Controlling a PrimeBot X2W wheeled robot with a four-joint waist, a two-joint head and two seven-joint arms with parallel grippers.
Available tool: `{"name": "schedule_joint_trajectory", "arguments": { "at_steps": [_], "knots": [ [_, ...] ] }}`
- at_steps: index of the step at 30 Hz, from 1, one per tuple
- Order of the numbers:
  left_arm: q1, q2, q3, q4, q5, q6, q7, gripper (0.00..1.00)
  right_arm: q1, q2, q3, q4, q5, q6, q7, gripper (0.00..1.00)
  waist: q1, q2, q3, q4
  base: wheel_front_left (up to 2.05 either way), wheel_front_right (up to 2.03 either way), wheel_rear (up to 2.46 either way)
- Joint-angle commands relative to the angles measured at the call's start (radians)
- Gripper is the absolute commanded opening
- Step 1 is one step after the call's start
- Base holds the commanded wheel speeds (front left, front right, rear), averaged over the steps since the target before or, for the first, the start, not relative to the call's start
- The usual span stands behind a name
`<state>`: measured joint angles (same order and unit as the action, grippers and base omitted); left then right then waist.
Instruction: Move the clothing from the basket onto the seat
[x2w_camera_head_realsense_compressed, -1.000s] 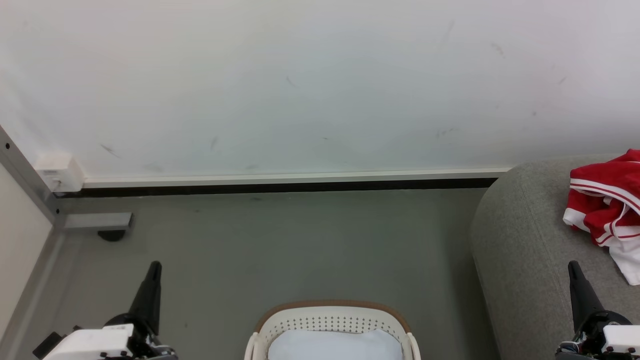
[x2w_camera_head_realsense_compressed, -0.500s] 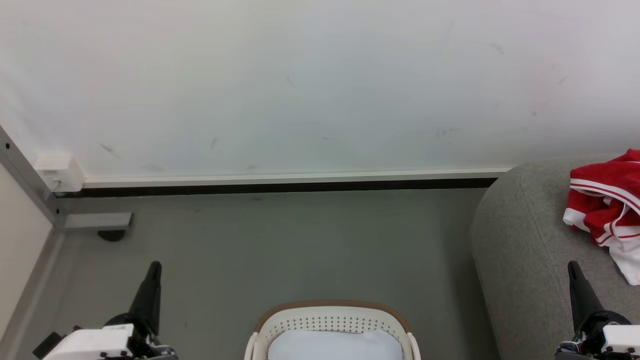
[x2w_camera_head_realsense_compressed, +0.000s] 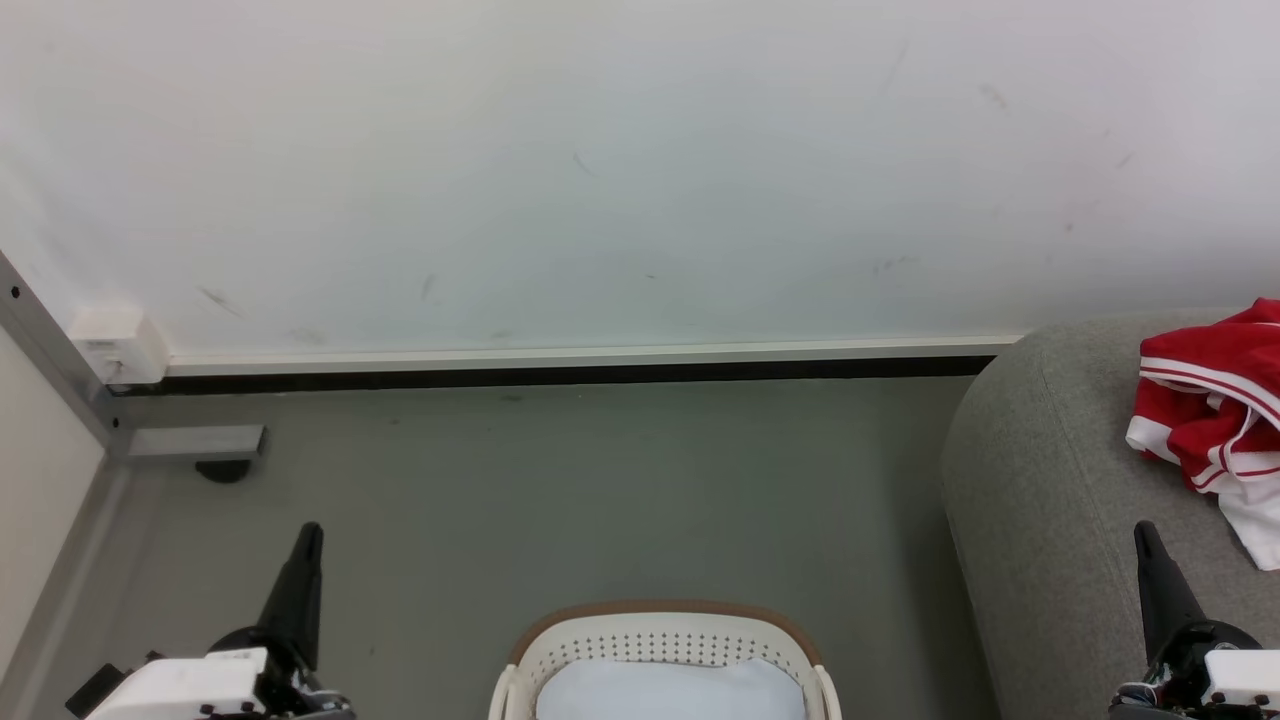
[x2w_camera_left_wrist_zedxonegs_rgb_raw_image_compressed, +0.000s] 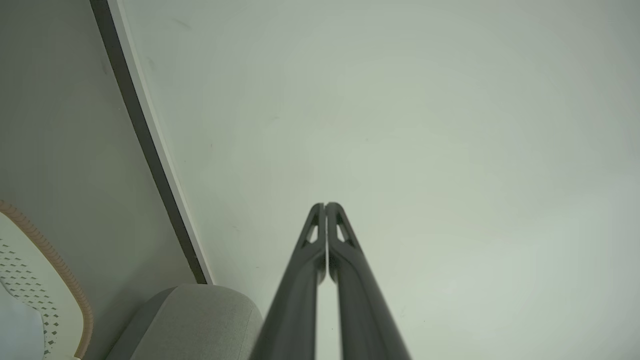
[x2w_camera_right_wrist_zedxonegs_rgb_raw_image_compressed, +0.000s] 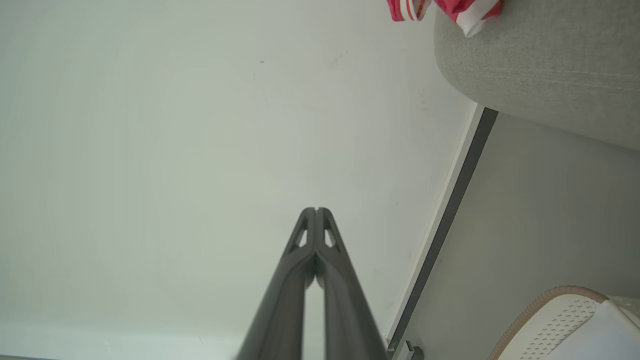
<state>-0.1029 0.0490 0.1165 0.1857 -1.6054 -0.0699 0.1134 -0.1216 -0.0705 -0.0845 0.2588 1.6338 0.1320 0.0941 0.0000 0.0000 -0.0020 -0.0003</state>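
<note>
1. We note that the left pincer (x2w_camera_left_wrist_zedxonegs_rgb_raw_image_compressed: 325, 206) and the right pincer (x2w_camera_right_wrist_zedxonegs_rgb_raw_image_compressed: 316, 210) each have their fingers pressed together on nothing. They point toward the wall (x2w_camera_head_realsense_compressed: 600, 150), one at either side of the basket (x2w_camera_head_realsense_compressed: 660, 608).
2. Risk: the visible part of the basket holds a plain pale pad (x2w_camera_head_realsense_compressed: 670, 692) and no red fabric. We judge that a reach into the basket could pick up the pad by mistake, because it covers the interior.
3. Risk: the lower edge of the head view cuts off the near part of the basket. We cannot tell whether a jersey lies under the pad or out of frame, so declaring the task finished could be premature.
4. Risk: the right pincer hovers near the seat (x2w_camera_head_realsense_compressed: 1050, 500). We judge that a sideways sweep could snag the loose fabric and drag it off.
5. Appearance: the clothing (x2w_camera_head_realsense_compressed: 1215, 400) is bright red with white stripe trim and a white panel. It is crumpled in soft folds, and no number shows.
6. Location: the clothing lies on top of the seat, back from its rounded edge and well apart from the basket.
</note>
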Motion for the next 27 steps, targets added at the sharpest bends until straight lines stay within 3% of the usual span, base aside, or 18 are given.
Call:
{"name": "schedule_joint_trajectory", "arguments": {
  "at_steps": [1,27],
  "knots": [
    [-0.009,0.002,0.003,-0.003,-0.012,-0.005,0.004,0.0,-0.008,-0.01,0.0,-0.004,0.012,-0.002,-0.005,0.0,0.0,0.0,0.0,0.0,0.0,0.0,0.0],
    [-0.009,0.002,0.003,-0.003,-0.012,-0.005,0.004,0.0,-0.006,-0.015,0.01,-0.005,0.02,-0.002,-0.013,0.0,0.0,0.0,0.0,0.0,0.0,0.0,0.0]
  ]
}}
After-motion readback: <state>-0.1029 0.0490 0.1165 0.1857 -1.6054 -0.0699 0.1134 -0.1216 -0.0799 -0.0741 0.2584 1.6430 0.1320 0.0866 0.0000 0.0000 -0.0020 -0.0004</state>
